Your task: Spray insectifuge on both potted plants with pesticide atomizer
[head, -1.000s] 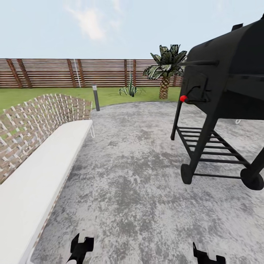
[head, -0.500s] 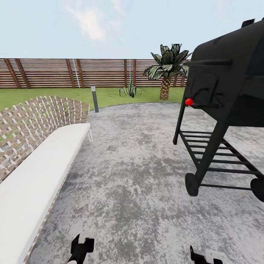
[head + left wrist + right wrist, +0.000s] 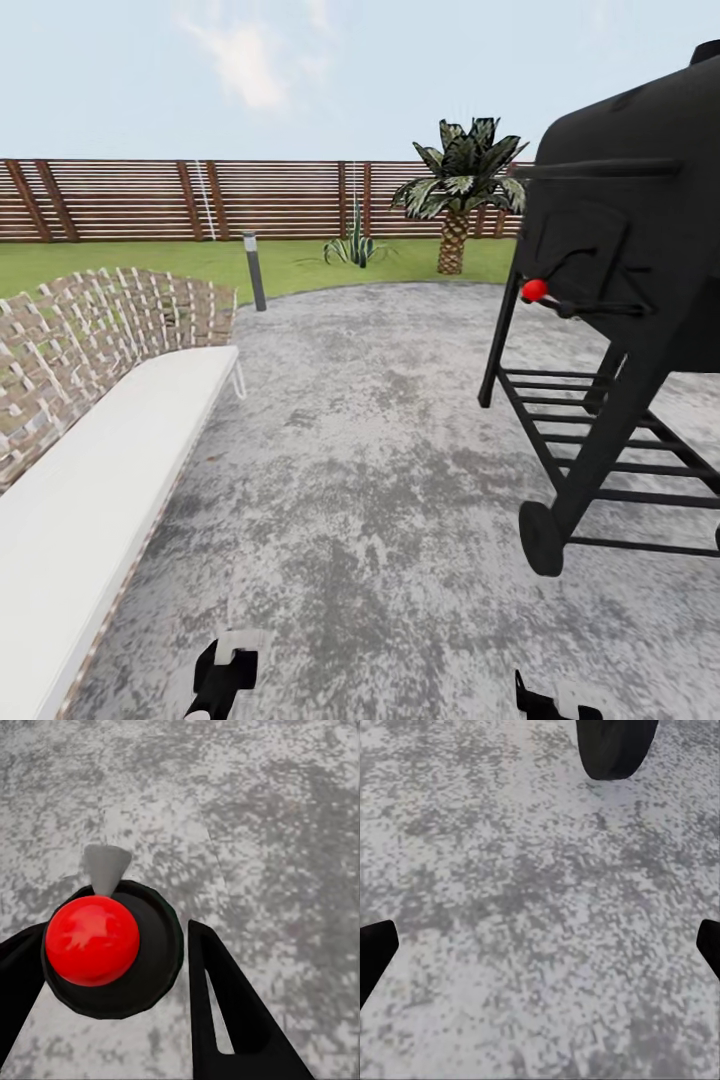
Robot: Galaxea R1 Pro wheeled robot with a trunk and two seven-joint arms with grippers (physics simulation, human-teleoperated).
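Ahead and left of the left gripper (image 3: 222, 672) runs a woven-backed bench (image 3: 100, 440) with a white seat; this claw's fingers (image 3: 225, 1020) stand apart over the grey paved patio (image 3: 360, 470), a red ball on a black disc (image 3: 94, 941) between them. Far ahead lie the lawn (image 3: 150, 262), a grey bollard light (image 3: 255, 270), a striped spiky plant (image 3: 352, 247), a palm (image 3: 458, 190) and the slat fence (image 3: 180, 198). Ahead and right of the right gripper (image 3: 548, 703), whose fingers (image 3: 375, 952) are spread wide, stands a black barbecue smoker (image 3: 620, 300), its wheel (image 3: 615, 746) near that claw.
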